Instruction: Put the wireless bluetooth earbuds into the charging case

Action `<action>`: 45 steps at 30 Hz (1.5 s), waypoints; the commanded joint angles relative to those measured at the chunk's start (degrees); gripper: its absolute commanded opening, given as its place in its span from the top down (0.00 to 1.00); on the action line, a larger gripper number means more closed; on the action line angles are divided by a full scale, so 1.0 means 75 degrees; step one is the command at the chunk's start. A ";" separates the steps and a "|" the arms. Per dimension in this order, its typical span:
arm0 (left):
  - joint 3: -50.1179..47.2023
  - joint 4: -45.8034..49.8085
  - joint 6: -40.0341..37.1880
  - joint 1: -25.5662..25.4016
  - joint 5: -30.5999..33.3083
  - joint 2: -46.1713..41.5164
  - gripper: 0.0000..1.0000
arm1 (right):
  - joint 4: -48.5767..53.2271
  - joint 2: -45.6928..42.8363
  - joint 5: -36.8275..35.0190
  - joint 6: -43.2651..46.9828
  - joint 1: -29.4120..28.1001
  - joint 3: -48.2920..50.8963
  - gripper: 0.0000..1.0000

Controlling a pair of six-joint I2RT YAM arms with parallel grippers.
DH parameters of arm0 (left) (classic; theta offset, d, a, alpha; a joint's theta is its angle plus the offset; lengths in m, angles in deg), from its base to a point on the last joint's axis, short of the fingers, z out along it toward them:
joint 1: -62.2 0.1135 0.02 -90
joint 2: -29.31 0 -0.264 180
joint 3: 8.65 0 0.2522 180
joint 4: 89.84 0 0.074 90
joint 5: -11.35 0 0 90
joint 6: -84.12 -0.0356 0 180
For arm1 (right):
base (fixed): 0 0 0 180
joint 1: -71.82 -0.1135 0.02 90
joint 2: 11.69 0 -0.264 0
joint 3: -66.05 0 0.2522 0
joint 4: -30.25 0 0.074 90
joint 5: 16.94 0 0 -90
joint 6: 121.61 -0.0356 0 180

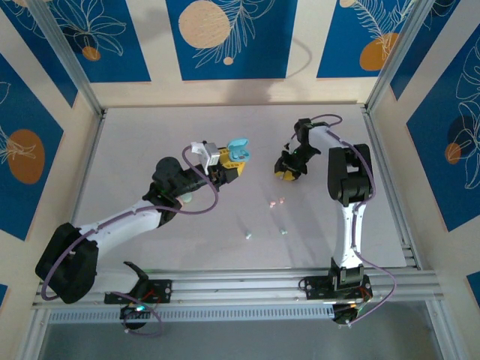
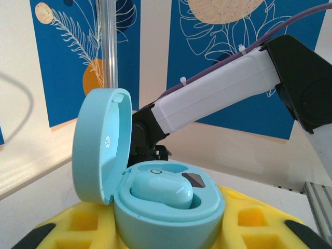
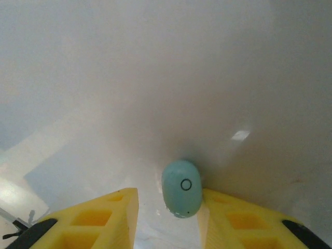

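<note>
Mint earbud [image 2: 162, 189] in open mint case [image 2: 171, 220]

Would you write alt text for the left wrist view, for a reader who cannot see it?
An open mint charging case, one mint earbud seated inside, is held by the left gripper's yellow fingers. The right arm crosses behind.

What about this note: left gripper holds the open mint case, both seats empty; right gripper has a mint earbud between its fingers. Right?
Only one seat is empty: the left wrist view shows a mint earbud already seated in the case. The rest stands: the left gripper holds the open case, and a second earbud sits between the fingers of the right gripper.
</note>
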 commanded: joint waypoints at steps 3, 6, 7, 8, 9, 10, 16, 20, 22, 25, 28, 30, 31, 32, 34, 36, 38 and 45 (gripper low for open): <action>0.0159 -0.0389 0.0076 -0.0045 -0.0139 0.0042 0.76 | 0.0116 -0.0554 0.0524 -0.0395 -0.0273 0.0286 0.63; 0.0159 -0.0389 0.0084 -0.0045 -0.0148 0.0037 0.76 | 0.0214 -0.0745 -0.0040 -0.0346 -0.0259 0.0257 0.64; 0.0148 -0.0389 0.0073 -0.0039 -0.0150 0.0023 0.76 | 0.0243 -0.0772 -0.0197 -0.0319 -0.0234 0.0214 0.64; 0.0139 -0.0390 0.0075 -0.0043 -0.0145 0.0013 0.76 | 0.0266 -0.0806 -0.0412 -0.0271 -0.0192 0.0177 0.63; 0.0136 -0.0379 0.0063 -0.0042 -0.0133 0.0003 0.76 | 0.0288 -0.0809 -0.0512 -0.0199 -0.0168 0.0121 0.64; 0.0136 -0.0378 0.0065 -0.0039 -0.0139 -0.0015 0.76 | 0.0309 -0.0809 -0.0640 -0.0094 -0.0154 0.0066 0.63; 0.0112 -0.0357 0.0045 -0.0035 -0.0111 -0.0072 0.75 | 0.0571 -0.0437 -0.1385 0.0243 -0.0278 -0.0661 0.63; 0.0093 -0.0302 0.0003 -0.0042 -0.0073 -0.0166 0.75 | 0.0799 -0.0035 -0.1809 0.0055 -0.0426 -0.1187 0.62; 0.0066 -0.0264 -0.0036 -0.0039 -0.0046 -0.0221 0.75 | 0.0794 0.0092 -0.1780 -0.0096 -0.0483 -0.1345 0.62; 0.0049 -0.0219 -0.0068 -0.0043 -0.0019 -0.0286 0.75 | 0.0863 0.0305 -0.1756 -0.0271 -0.0563 -0.1616 0.62; 0.0011 -0.0202 -0.0087 -0.0041 -0.0009 -0.0334 0.75 | 0.0913 0.0499 -0.1767 -0.0302 -0.0679 -0.1837 0.60; -0.0006 -0.0190 -0.0106 -0.0042 -0.0005 -0.0366 0.75 | 0.0968 0.0615 -0.1765 -0.0323 -0.0728 -0.1947 0.59; -0.0022 -0.0196 -0.0116 -0.0044 -0.0004 -0.0381 0.76 | 0.1003 0.0674 -0.1806 -0.0347 -0.0734 -0.1989 0.59; -0.0034 -0.0180 -0.0122 -0.0043 -0.0003 -0.0401 0.75 | 0.1038 0.0734 -0.1820 -0.0378 -0.0743 -0.2058 0.59; -0.0057 -0.0179 -0.0132 -0.0044 0.0015 -0.0416 0.75 | 0.1074 0.0783 -0.1840 -0.0411 -0.0768 -0.2075 0.60; -0.0069 -0.0185 -0.0148 -0.0043 0.0029 -0.0428 0.76 | 0.1089 0.0814 -0.1861 -0.0436 -0.0800 -0.2080 0.61; -0.0075 -0.0178 -0.0151 -0.0044 0.0020 -0.0432 0.76 | 0.1089 0.0829 -0.1872 -0.0451 -0.0846 -0.2072 0.61; -0.0108 -0.0202 -0.0147 -0.0045 0.0019 -0.0441 0.75 | 0.1111 0.0926 -0.1902 -0.0395 -0.0954 -0.2091 0.62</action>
